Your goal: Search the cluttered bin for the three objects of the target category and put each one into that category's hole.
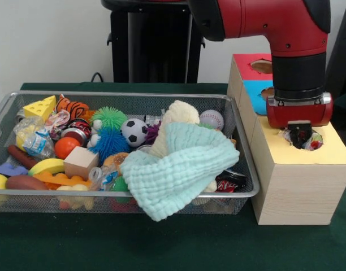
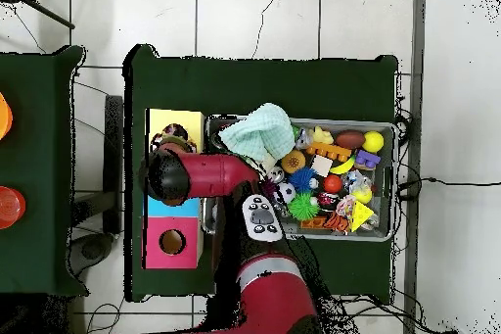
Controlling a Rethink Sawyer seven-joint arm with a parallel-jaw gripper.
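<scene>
The wire mesh bin fills the left and middle of the front view, packed with toys; it also shows in the overhead view. My gripper hangs over the hole in the yellow panel of the wooden box, right of the bin. It is shut on a crinkly multicolour wrapper that sits at the hole's mouth. Two more crinkly wrappers lie at the bin's left end: a clear one with yellow and blue print and one with red print.
A pale green knitted cloth drapes over the bin's front rim, with a cream cloth behind it. Spiky balls, a soccer ball and a wooden cube fill the bin. Blue-topped and red-topped holes lie behind the yellow one.
</scene>
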